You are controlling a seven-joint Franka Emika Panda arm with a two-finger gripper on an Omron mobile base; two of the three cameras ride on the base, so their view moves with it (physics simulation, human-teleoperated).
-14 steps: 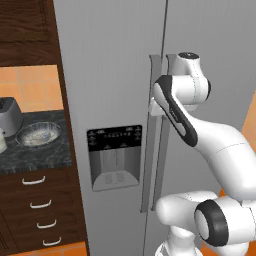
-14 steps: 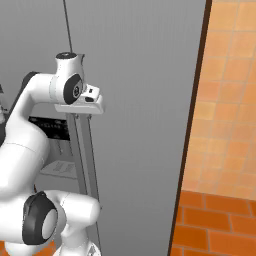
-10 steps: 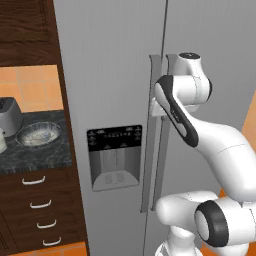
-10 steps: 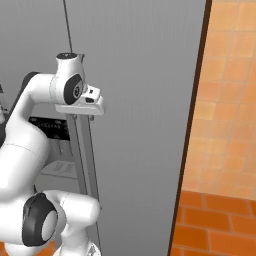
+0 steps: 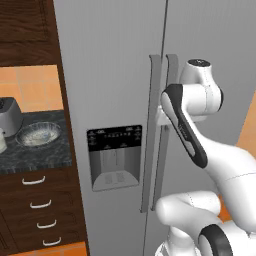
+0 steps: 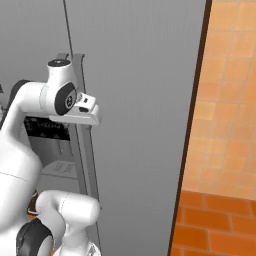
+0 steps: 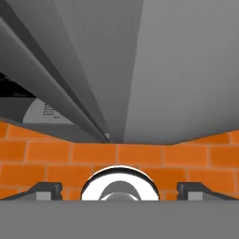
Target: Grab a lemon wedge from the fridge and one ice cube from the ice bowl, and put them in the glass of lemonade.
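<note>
1. Fridge (image 5: pixel 115 75): both doors closed.
2. Gripper (image 6: pixel 90 116): at the right door's handle (image 5: pixel 171 85), fingers spread wide.
3. Ice bowl (image 5: pixel 39 134): on tabletop (image 5: pixel 35 155), left of fridge.

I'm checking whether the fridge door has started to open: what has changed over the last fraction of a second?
Only the arm has shifted slightly. The arm's hand stays up at the long vertical handles of the fridge, whose doors are still shut. The ice bowl sits on the dark counter as before.
</note>
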